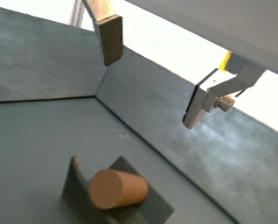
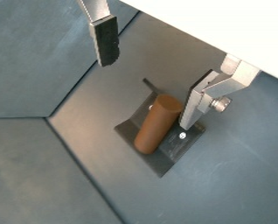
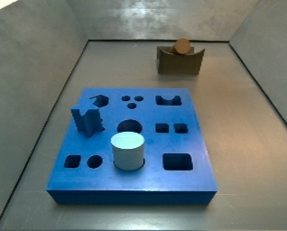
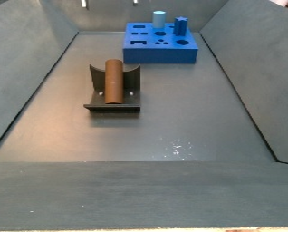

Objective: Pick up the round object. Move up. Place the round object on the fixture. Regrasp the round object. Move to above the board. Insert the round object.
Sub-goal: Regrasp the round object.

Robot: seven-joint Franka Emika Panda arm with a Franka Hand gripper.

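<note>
Above fixture (image 2: pixel 165 144), tool (image 2: pixel 148 74) open, empty.

A pale cylinder (image 3: pixel 128 151) and a dark blue upright piece (image 3: pixel 87 120) stand in the slab's holes.

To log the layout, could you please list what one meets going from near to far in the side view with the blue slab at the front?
The board, carrying the pale cylinder → bare floor → the fixture cradling the round object. The pincer is out of that view; in a wrist view it hangs open above the peg.
</note>
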